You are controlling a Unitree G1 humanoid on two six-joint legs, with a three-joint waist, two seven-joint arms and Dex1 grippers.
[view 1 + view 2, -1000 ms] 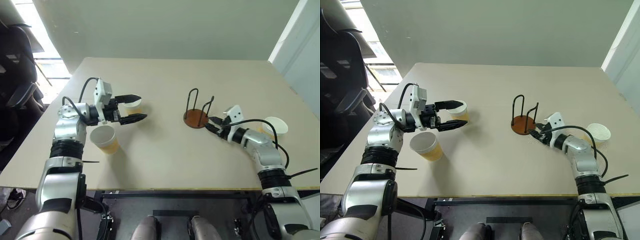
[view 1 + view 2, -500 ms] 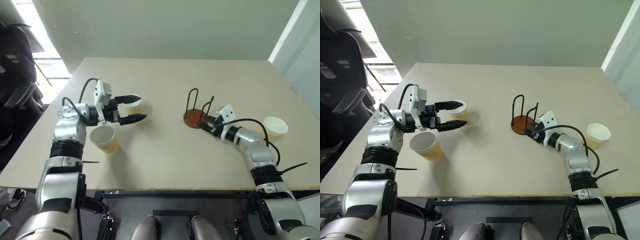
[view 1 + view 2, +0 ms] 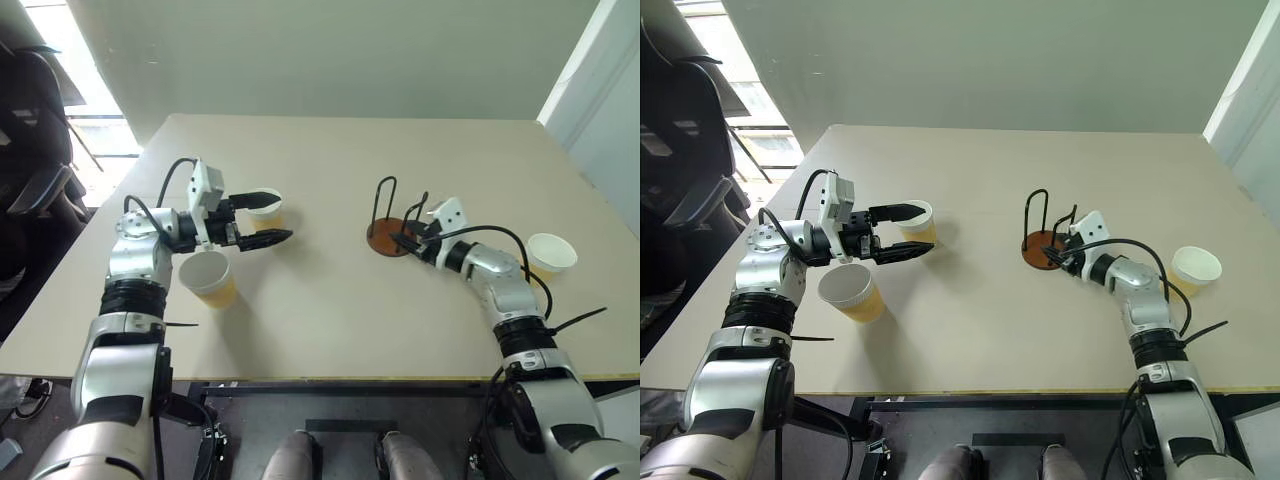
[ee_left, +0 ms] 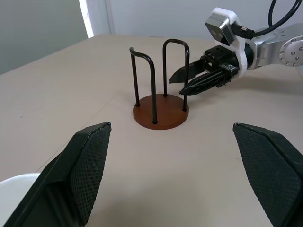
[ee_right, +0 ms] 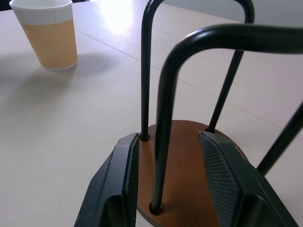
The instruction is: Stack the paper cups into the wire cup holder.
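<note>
- Since a second ago the right gripper (image 3: 405,241) has moved in from beside the wire cup holder (image 3: 390,236) to its base; the left arm has stayed where it was.
- The right gripper's two black fingers stand apart, empty, on either side of one of the holder's upright wire loops, low over the reddish-brown disc base; whether the fingers touch the wire cannot be told.
- The holder stands upright near the middle of the beige table (image 3: 330,310), with no cup in it.
- The left gripper (image 3: 272,215) hangs level over the table's left part, pointing toward the holder, its fingers spread wide and holding nothing.
- One paper cup (image 3: 266,209) stands upright just behind the left gripper's fingertips, seen between them from the head camera.
- A second paper cup (image 3: 210,279) stands upright nearer the table's front edge, just beside the left forearm.
- A third paper cup (image 3: 550,255) stands far to the right, behind the right arm and well apart from the holder.
</note>
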